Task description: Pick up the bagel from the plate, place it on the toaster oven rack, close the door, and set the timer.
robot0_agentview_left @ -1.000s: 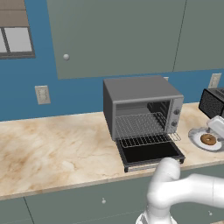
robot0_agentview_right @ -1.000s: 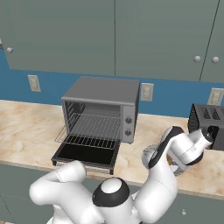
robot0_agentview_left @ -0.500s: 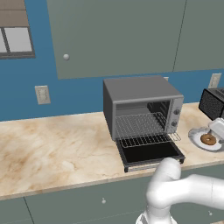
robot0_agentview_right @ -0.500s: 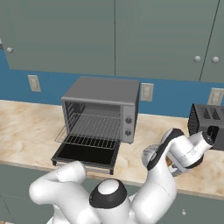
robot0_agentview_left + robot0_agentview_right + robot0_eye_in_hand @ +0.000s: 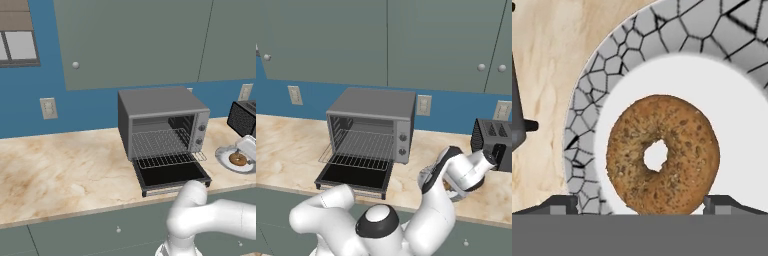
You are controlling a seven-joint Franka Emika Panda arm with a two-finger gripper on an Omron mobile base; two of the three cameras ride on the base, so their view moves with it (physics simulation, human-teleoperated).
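Note:
The golden-brown bagel (image 5: 662, 155) lies flat on the white middle of the plate (image 5: 612, 65), whose rim has a grey crackle pattern. My gripper (image 5: 641, 204) hangs close over it, open, with one fingertip (image 5: 562, 205) on each side of the bagel and nothing held. From the left base the bagel (image 5: 237, 159) and plate (image 5: 223, 156) sit right of the toaster oven (image 5: 160, 120), under my hand (image 5: 248, 147). The door (image 5: 170, 176) lies folded down and open. The wire rack (image 5: 167, 159) sticks partly out of the cavity. My arm hides the plate in the right base view.
A black mesh-sided toaster (image 5: 243, 117) stands just behind the plate, close to my hand. The counter's front edge (image 5: 100, 207) runs near the open door. A dark grey object's edge (image 5: 519, 120) shows at the hand view's left. Marble counter stretches left of the oven.
The hand has sunk very slightly toward the plate. The jaws stay wide open, and the bagel, oven and door have not moved.

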